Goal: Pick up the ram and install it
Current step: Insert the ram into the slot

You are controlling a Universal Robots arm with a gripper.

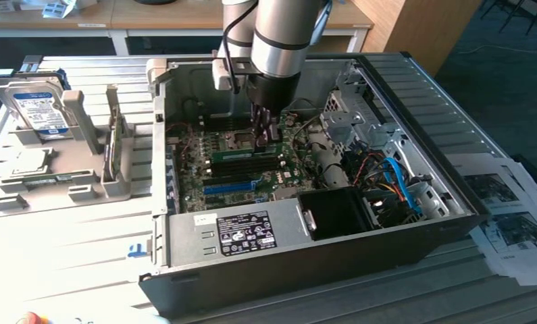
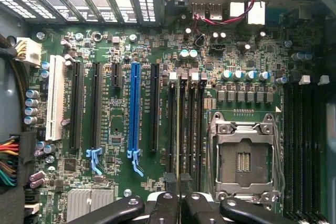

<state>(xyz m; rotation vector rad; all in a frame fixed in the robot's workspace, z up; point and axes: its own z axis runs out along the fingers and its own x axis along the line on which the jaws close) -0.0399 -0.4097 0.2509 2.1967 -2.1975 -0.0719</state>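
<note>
Toward the exterior view's right of the tray (image 1: 70, 185) and its drive (image 1: 38, 111), inside the case (image 1: 367, 260), my pincer (image 1: 266, 140) is clamped on the ram (image 2: 178, 129), which stands on edge straight below me among the memory slots (image 2: 192, 129) beside the socket (image 2: 242, 156).

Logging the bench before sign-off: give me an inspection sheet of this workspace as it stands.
Surface: pale slatted table with an open computer case on it.
Job's things: ram stick edge-on among the memory slots, beside the processor socket.
Clutter: hard drive and processor chip in a grey holder; papers at the exterior view's right.
Grippers: the gripper is shut on the ram stick.
Cables: blue cable and red-black wires inside the case.
Surroundings: wooden desks behind.
</note>
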